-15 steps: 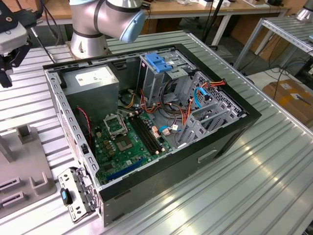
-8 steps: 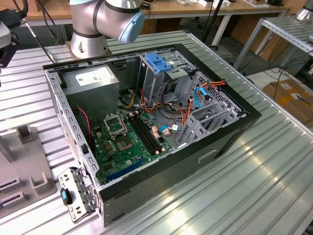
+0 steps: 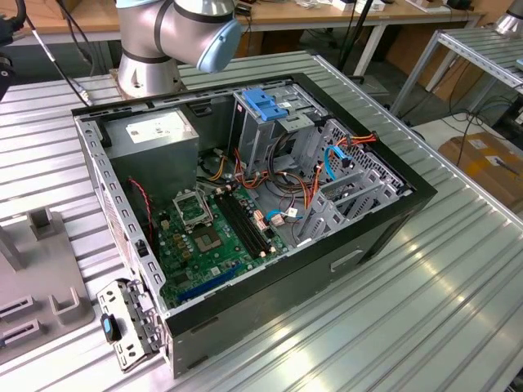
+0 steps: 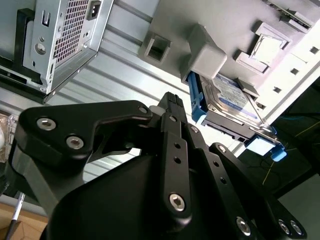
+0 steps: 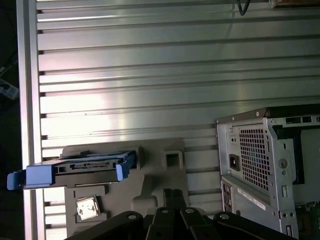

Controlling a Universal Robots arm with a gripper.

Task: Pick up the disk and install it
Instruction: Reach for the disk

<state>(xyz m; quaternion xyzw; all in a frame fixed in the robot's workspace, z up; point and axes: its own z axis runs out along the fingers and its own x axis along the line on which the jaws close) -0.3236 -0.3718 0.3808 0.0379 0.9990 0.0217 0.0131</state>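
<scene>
Black gripper (image 4: pixel 172 105), clenched or released impossible to tell, hovers near the grey, blue-railed rectangular metal disk (image 4: pixel 231 97) resting in a grey plastic holder (image 4: pixel 205 55); pickup and installation not yet done

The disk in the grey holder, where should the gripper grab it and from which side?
Probably from above: the disk stands on edge in the grey holder, its connector edge up. Pinch its two broad flat faces midway between the blue rails, which cover the narrow ends.
</scene>
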